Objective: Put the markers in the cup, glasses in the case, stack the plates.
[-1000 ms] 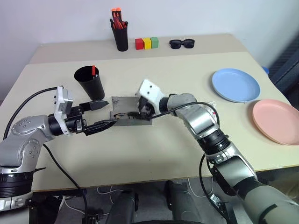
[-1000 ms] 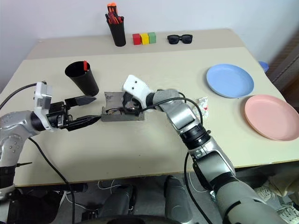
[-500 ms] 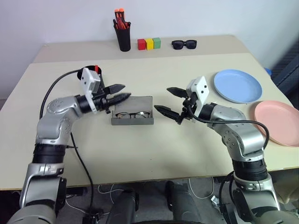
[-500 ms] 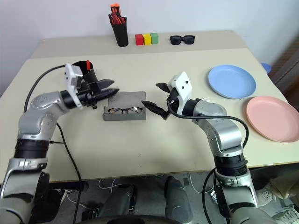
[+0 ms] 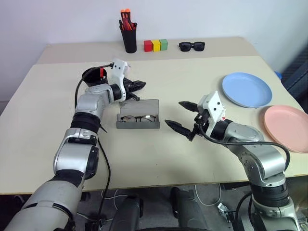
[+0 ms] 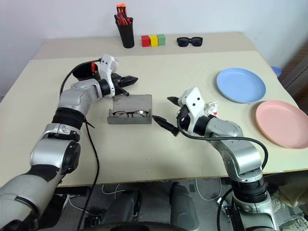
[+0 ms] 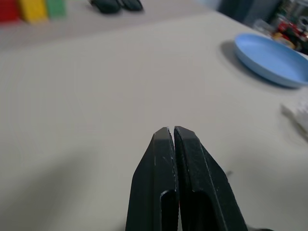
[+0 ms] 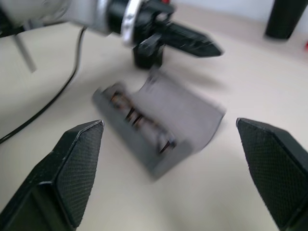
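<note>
Two grippers | left (image 5: 140, 85) pinched shut, empty, above case (image 5: 138, 114) lid, likely to push it shut | right (image 5: 182, 116) spread wide beside case | glasses (image 5: 137, 118) inside case

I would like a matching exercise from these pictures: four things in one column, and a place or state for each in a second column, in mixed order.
Things:
1. glasses
2. left pincer
3. right pincer
4. pink plate

Places or states:
A. open, holding nothing
B. lying inside the open grey case
C. on the table beside the blue plate, not stacked
D. shut, above the rear edge of the case

Pairs: 1-B, 2-D, 3-A, 4-C
</note>
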You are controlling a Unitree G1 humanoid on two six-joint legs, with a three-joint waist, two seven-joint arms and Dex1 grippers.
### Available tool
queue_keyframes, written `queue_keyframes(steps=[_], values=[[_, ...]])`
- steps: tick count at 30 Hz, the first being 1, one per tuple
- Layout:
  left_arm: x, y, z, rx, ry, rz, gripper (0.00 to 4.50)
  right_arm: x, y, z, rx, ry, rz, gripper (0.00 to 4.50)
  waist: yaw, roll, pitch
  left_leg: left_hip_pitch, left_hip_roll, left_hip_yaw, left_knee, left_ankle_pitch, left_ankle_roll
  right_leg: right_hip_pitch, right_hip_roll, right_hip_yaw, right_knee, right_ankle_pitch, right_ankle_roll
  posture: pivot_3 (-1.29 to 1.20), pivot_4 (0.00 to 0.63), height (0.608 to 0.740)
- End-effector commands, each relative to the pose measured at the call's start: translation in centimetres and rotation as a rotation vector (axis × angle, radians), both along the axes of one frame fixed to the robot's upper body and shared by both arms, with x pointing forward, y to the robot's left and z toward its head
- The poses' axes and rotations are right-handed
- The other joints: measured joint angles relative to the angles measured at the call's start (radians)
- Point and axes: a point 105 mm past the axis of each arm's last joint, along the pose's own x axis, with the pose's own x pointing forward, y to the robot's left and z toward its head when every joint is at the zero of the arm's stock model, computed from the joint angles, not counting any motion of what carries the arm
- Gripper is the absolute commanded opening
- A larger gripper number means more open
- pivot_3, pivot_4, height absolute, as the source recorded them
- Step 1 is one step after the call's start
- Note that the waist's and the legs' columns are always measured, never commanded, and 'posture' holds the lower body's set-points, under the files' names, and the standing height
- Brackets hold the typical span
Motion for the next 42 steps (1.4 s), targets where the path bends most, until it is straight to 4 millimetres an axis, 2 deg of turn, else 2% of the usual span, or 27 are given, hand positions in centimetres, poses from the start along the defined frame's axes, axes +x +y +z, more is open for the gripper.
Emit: queue_keyframes(steps=[1, 5, 9, 14, 21, 23, 27, 30, 31, 35, 38, 42], values=[[0.6, 0.9, 0.4, 0.140, -0.045, 0.006, 0.07, -0.2, -0.4, 1.7, 0.035, -0.068, 0.009, 4.50, -0.002, 0.000, 0.000, 0.000, 0.000, 0.000, 0.000, 0.000, 0.000, 0.000, 0.000, 0.000, 0.000, 0.000, 0.000, 0.00, 0.150, 0.740], [0.4, 1.1, -0.6, 0.163, 0.024, -0.008, 0.07, -0.1, -0.4, 1.8, 0.041, -0.082, -0.008, 4.50, 0.002, 0.000, 0.000, 0.001, 0.000, 0.000, 0.000, 0.000, 0.000, 0.000, 0.000, 0.000, 0.001, 0.000, 0.000, 0.00, 0.150, 0.740], [0.0, 0.4, -0.7, 0.063, 0.110, -0.034, 0.07, 0.0, -0.1, 1.7, 0.042, -0.102, -0.021, 4.50, 0.006, 0.000, 0.000, 0.000, 0.000, 0.000, 0.000, 0.000, 0.000, 0.000, 0.000, 0.000, 0.000, 0.000, 0.000, 0.00, 0.150, 0.740], [-0.7, 0.8, -1.9, 0.057, 0.187, -0.054, 0.07, 0.2, 0.0, 1.5, 0.029, -0.131, -0.048, 4.50, 0.004, 0.000, 0.000, 0.000, 0.000, 0.000, 0.000, 0.000, 0.000, 0.000, 0.000, 0.000, 0.001, 0.000, 0.000, 0.00, 0.150, 0.740], [-1.2, 0.9, -0.8, -0.006, 0.252, -0.083, 0.07, 0.1, 0.3, 1.2, 0.029, -0.148, -0.070, 4.50, 0.002, 0.000, 0.000, 0.000, 0.000, 0.000, 0.000, 0.000, 0.000, 0.000, 0.000, 0.000, 0.001, 0.000, 0.000, 0.00, 0.150, 0.740], [-0.7, 0.9, 0.0, 0.019, 0.148, -0.081, 0.07, 0.1, 0.4, 1.2, 0.034, -0.148, -0.076, 4.50, 0.002, 0.000, 0.000, 0.000, 0.000, 0.000, 0.001, 0.000, 0.000, 0.000, 0.000, 0.000, 0.001, 0.000, 0.000, 0.00, 0.150, 0.740], [1.0, 0.5, 3.0, -0.006, -0.077, 0.009, 0.07, 0.2, 0.7, 1.0, 0.028, -0.156, -0.074, 4.50, 0.008, 0.000, 0.000, 0.000, 0.000, 0.000, 0.001, 0.000, -0.001, 0.000, 0.000, 0.000, 0.001, 0.000, 0.000, 0.00, 0.150, 0.740], [1.7, 0.9, 3.4, 0.040, -0.142, 0.061, 0.07, 0.4, 0.8, 1.0, 0.033, -0.158, -0.077, 4.50, 0.007, 0.000, 0.000, 0.000, 0.000, 0.000, 0.001, 0.000, -0.001, 0.000, 0.000, 0.000, 0.001, 0.000, 0.000, 0.00, 0.150, 0.740], [1.8, 1.1, 3.1, 0.061, -0.138, 0.073, 0.07, 0.4, 0.9, 1.1, 0.033, -0.160, -0.077, 4.50, 0.007, 0.000, 0.000, 0.000, 0.000, 0.000, 0.001, 0.000, -0.001, 0.000, 0.000, 0.000, 0.001, 0.000, 0.000, 0.00, 0.150, 0.740], [0.7, 0.6, -0.7, 0.122, 0.052, -0.014, 0.07, 0.4, 1.0, 1.2, 0.034, -0.166, -0.076, 4.50, 0.002, 0.000, 0.000, 0.001, 0.000, 0.000, 0.001, 0.000, -0.001, 0.000, 0.000, 0.000, 0.001, 0.000, 0.000, 0.00, 0.150, 0.740], [0.1, -0.2, -1.0, 0.124, 0.096, -0.065, 0.07, 0.5, 1.0, 1.3, 0.037, -0.166, -0.076, 4.50, 0.001, 0.000, 0.000, 0.000, 0.000, 0.000, 0.001, 0.000, -0.001, 0.000, 0.000, 0.000, 0.002, 0.000, 0.000, 0.00, 0.150, 0.740], [0.1, -0.1, -0.9, 0.165, 0.047, -0.076, 0.07, 0.5, 1.2, 1.3, 0.043, -0.158, -0.072, 4.50, 0.004, 0.000, 0.000, 0.000, 0.000, 0.000, 0.001, 0.000, -0.001, 0.000, 0.000, 0.000, 0.001, 0.000, 0.000, 0.00, 0.150, 0.740]])
